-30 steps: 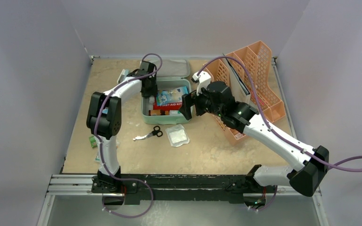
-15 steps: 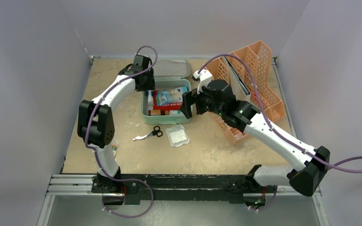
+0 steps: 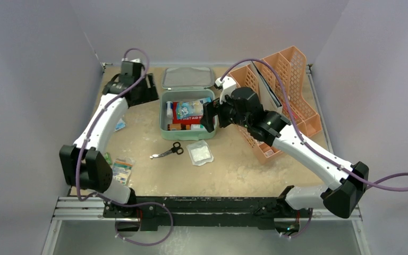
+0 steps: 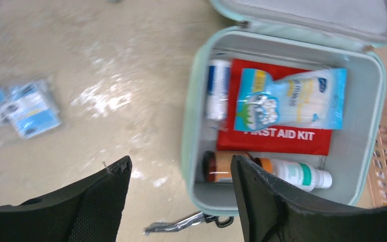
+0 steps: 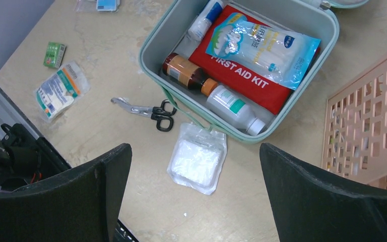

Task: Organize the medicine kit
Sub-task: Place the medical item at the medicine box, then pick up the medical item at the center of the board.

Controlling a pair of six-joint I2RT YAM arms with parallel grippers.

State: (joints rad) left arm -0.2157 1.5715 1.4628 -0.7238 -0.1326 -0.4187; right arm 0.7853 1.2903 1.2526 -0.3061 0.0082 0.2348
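At table centre, the medicine kit (image 3: 187, 136) stood open, its lid (image 3: 187, 78) at 12 o'clock. The left gripper (image 3: 144, 93) had withdrawn toward 10 o'clock, jaws parted and empty — a deposit apparently completed; the right gripper (image 3: 209, 117) hovered open at 3 o'clock.

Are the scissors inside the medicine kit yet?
No, the scissors lie on the table just outside the front wall of the open medicine kit.
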